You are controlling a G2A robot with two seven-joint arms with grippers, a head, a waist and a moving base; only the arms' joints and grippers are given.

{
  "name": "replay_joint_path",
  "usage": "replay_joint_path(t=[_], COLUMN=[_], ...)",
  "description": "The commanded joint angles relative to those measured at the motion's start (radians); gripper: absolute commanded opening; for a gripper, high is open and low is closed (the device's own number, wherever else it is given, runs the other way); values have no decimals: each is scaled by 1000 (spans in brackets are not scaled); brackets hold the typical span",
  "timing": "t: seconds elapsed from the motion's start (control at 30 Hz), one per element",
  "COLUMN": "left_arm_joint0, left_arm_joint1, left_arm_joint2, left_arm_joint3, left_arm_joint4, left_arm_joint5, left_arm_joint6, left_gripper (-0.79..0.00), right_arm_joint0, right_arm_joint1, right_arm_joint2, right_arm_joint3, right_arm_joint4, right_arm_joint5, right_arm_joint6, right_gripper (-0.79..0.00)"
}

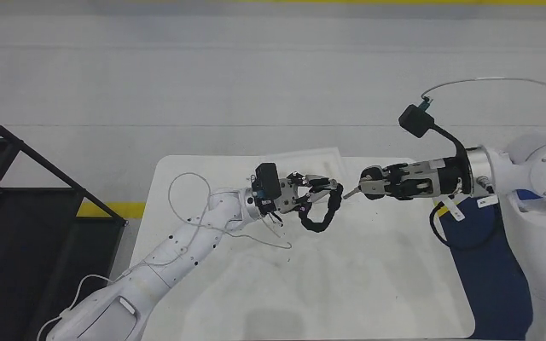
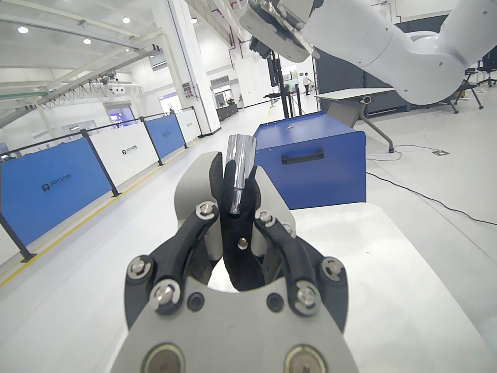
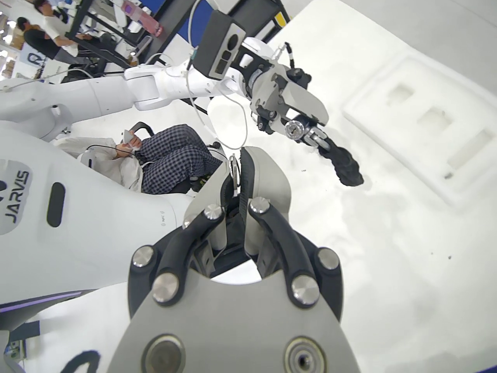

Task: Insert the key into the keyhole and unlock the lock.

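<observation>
**A:** Why is the chrome cylinder lock with the black sleeved cable [image 2: 240,164] held in the air and not left on the white table [image 1: 384,290]?

**B:** My guess is that it's so the round keyhole face [image 3: 292,129] can point straight at the other arm. In the middle of the top view the two arms meet nose to nose. The left gripper [image 1: 326,185] comes in from the lower left and the right gripper [image 1: 363,184] from the right edge. The black cable loop [image 1: 320,215] hangs free below the cylinder, clear of the approach line.

**A:** And how is the lock gripped?

**B:** The left gripper's fingers are closed tight on the cylinder and its sleeve, with the bare chrome end sticking out past the pads. That looks firm enough to resist a push and a twist.

**A:** And the key?

**B:** The small flat silver key [image 3: 234,170] is pinched edge-on between the right gripper's fingers, which are nearly closed with only the key's thickness between them. Its tip pokes out toward the lock.

**A:** Is it in yet?

**B:** It doesn't look like it. In the right wrist view the keyhole sits apart from the key, in the upper centre. From above, the tip is just beside the lock's end. I'd say alignment is underway and insertion hasn't begun.

**A:** What could go wrong?

**B:** If the blade isn't rotated to match the slot, it will probably butt against the face.
</observation>
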State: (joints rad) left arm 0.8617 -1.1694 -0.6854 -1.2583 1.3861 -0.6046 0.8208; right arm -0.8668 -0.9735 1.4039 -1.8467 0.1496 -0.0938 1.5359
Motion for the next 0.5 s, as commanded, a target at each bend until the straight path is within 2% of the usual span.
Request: replay_joint_path(t=[0.0,0.13,0.47], left_arm_joint0=[-5,-10,-33], left_arm_joint1=[-11,-30,-71], left_arm_joint2=[16,33,69], left_arm_joint3=[25,77,165], left_arm_joint4=[23,36,103], left_arm_joint5=[17,49,116], left_arm_joint6=[59,152,278], left_gripper=[-785,-785,-785], right_arm_joint0=[-16,-36,-46], right_arm_joint1=[9,19,27], right_arm_joint2=[4,11,-27], right_arm_joint3=[-21,-44,-68], right_arm_joint4=[-46,-62,-130], right_arm_joint5=[30,48,68], right_arm_joint6=[0,-3,-95], right_gripper=[-785,-785,-785])
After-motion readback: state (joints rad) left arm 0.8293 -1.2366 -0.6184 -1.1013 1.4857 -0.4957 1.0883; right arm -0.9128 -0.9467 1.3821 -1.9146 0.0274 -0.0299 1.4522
